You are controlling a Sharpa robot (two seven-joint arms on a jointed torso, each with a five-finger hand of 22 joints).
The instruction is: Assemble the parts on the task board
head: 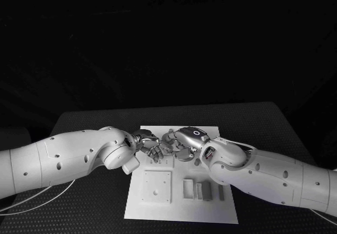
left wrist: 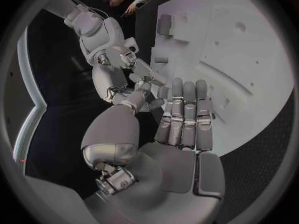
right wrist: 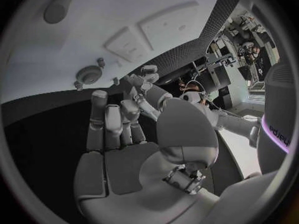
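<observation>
- The task board [head: 181, 209] is lying flat as a white plate in the middle of the black desk [head: 84, 126], running from beyond the two robot hands back toward the robot.
- On the stretch of board nearer the robot than the hands, a square plate with small holes [head: 157, 186] is sitting on the left robot hand's side, and a row of narrow upright blocks [head: 202, 190] is standing just beside it — on the right robot hand's side.
- The left robot hand [head: 149, 145] is hovering over the board's far left part; in its wrist view the fingers [left wrist: 185, 115] are lying straight and close together, with the thumb [left wrist: 118, 129] reaching toward the other hand.
- The right robot hand [head: 184, 144] is meeting it fingertip to fingertip above the board, its fingers [right wrist: 112, 124] stretched forward side by side.
- Something small seems to be sitting where the fingertips come together, but I cannot tell whether either hand is pinching a part or merely touching the other.
</observation>
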